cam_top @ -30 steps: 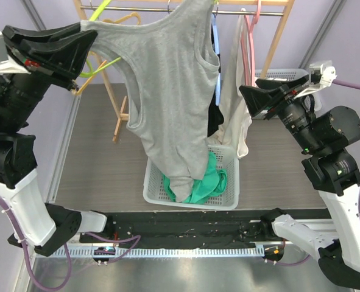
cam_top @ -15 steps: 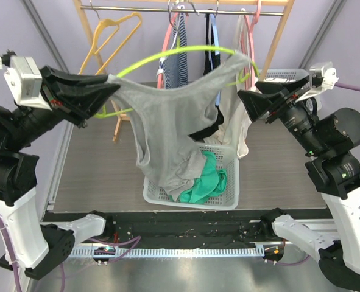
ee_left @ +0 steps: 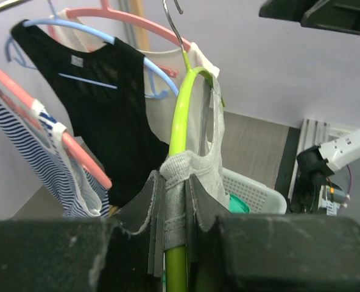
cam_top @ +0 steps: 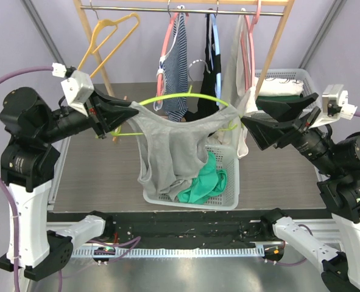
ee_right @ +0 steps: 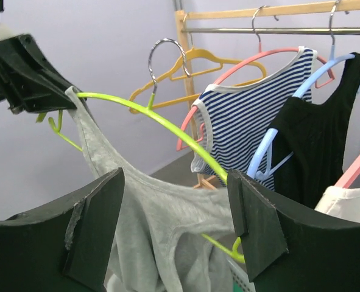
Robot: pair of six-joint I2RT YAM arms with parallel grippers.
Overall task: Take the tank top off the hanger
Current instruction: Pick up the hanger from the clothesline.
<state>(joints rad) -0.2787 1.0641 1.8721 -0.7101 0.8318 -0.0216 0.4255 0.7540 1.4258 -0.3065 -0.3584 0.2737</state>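
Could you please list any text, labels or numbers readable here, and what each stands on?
No text can be read.
The pale neck tag on the black tank top is too blurred to read.
The grey tank top shows no print.

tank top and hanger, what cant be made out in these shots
- Top view: tank top hem, bunched in the basket beside green cloth.
- Left wrist: hanger lower end, behind the left jaws.
- Right wrist: hanger's near end, behind the right jaws.
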